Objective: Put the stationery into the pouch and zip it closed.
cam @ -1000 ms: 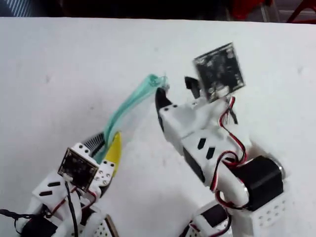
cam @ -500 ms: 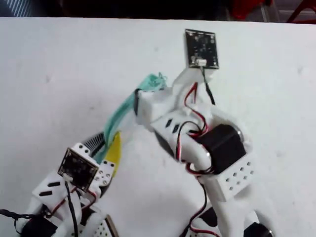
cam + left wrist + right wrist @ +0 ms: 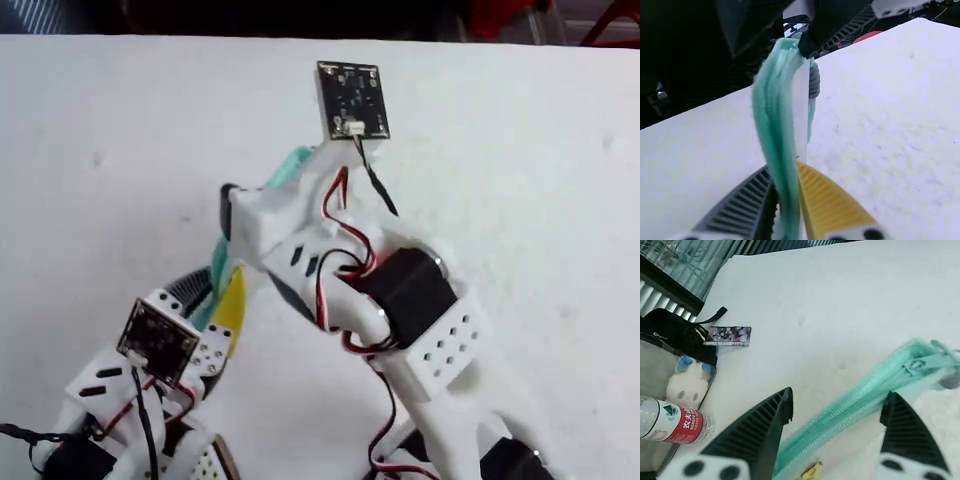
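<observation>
Left end effector (image 3: 784,172) gripping end of translucent teal zippered pouch (image 3: 774,110); right end effector (image 3: 840,396) gaping wide, straddling pouch's zipper edge over white counter (image 3: 520,150).

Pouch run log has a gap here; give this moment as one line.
left gripper: shut on pouch | right gripper: open, straddling pouch

The right gripper (image 3: 840,402) has swung left over the pouch (image 3: 875,385); its jaws now straddle it.
</observation>
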You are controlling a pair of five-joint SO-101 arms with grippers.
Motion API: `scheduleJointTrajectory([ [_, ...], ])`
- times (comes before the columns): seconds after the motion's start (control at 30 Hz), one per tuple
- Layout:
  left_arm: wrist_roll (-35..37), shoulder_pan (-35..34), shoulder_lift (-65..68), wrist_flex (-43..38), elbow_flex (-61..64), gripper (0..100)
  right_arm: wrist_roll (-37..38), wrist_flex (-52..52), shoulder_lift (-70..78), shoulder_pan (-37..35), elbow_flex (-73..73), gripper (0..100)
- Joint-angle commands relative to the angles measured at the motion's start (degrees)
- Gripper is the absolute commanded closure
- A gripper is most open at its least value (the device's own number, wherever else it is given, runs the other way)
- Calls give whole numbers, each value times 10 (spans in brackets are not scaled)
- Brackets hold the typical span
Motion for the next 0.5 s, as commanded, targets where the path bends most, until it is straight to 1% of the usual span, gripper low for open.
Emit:
scheduleJointTrajectory([
  [0.0,-5,-3,1,-4,-11,978,-9,11,15,30,-8,723],
  [0.2,-5,-3,1,-4,-11,978,-7,34,41,52,-9,724],
  [0.33,-5,0,1,-4,-11,978,-4,30,73,64,-10,731],
  [0.4,-5,0,1,-4,-11,978,-4,28,93,69,-14,769],
  [0.47,-5,0,1,-4,-11,978,-2,37,110,72,-27,841],
])
